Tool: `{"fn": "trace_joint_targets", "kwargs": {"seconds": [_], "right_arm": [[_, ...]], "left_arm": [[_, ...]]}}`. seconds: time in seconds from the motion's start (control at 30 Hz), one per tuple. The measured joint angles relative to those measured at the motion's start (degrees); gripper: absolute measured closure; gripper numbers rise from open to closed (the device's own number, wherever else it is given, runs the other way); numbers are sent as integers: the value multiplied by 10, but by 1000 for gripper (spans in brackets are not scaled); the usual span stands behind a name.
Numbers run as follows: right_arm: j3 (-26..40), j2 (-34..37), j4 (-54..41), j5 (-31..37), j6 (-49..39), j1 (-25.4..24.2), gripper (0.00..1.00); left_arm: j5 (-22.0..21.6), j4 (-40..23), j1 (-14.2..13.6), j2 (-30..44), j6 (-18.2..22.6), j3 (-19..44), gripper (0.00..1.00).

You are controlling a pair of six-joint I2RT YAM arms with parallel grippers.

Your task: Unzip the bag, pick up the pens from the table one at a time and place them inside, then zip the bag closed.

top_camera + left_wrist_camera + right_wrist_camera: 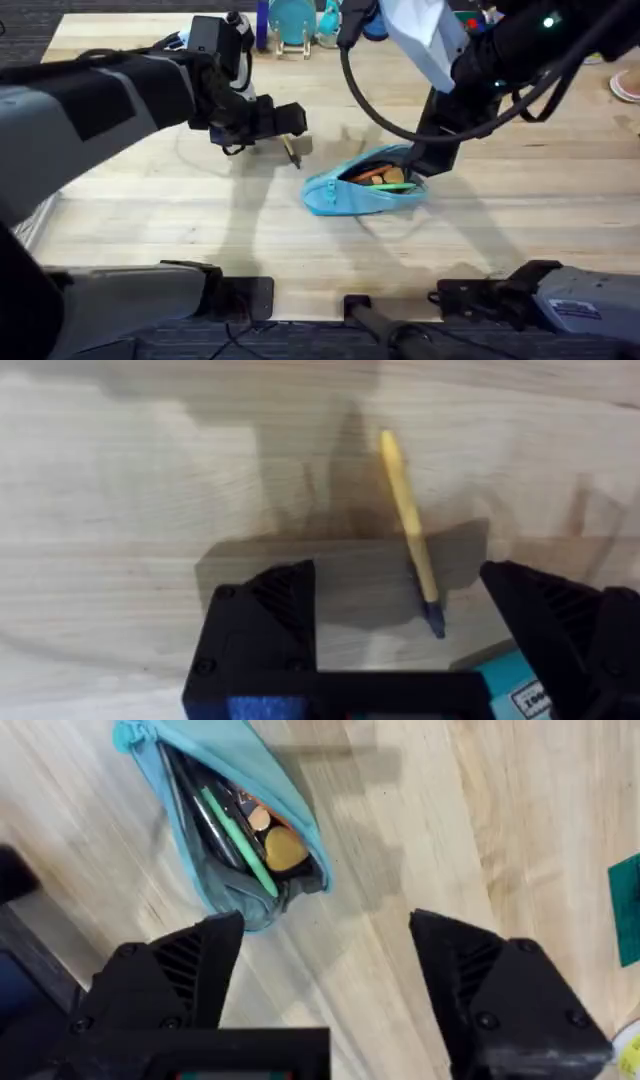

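Bag [365, 188] is unzipped and gaping, lying on the table [520, 210]. I take the bag as my landmark. Through the opening I see a green pen [238, 840] and a dark pen already inside, plus some tan and orange items I can't identify. So I judge unzip done and at least two pens in.

The yellow pen [408, 525] is on the wood just beside the bag's closed end, on the side toward my left arm, not touching the bag as far as I can tell. Its dark tip points toward the gripper.

My left gripper [400, 615] hovers over that pen, fingers spread wide with the pen's dark end between them, nothing pinched yet. The pen looks flat on the table, no lift.

My right gripper [325, 975] sits just off the bag's open end, fingers spread apart, holding nothing. The bag is close to it but not between the fingers.

Left to do, by my read: close on the yellow pen, carry it into the opening, then zip shut. Roughly halfway.
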Motion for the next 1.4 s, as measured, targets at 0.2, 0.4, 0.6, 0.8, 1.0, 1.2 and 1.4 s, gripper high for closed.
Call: {"fn": "trace_joint_targets", "kwargs": {"seconds": [0.2, 0.4, 0.6, 0.8, 1.0, 1.2, 1.4], "right_arm": [[0, 0, -4, 0, 0, 0, 3], [0, 0, -4, 0, 0, 0, 3], [0, 0, -4, 2, 0, 0, 4], [0, 0, -4, 2, 0, 0, 4], [0, 0, -4, 2, 0, 0, 4], [0, 0, -3, 2, 0, 0, 3], [0, 0, -4, 2, 0, 0, 4]], "left_arm": [[-25, -2, 0, 6, -58, 0, 4], [-45, -9, -10, 6, -83, 2, 4], [-119, -53, -58, 6, -108, 59, 4], [-145, -67, -59, 11, -127, 68, 4], [-157, -73, -80, 67, -131, 71, 4], [-166, -81, -99, 104, -131, 87, 6], [-165, -86, -98, 110, -131, 94, 5]]}}
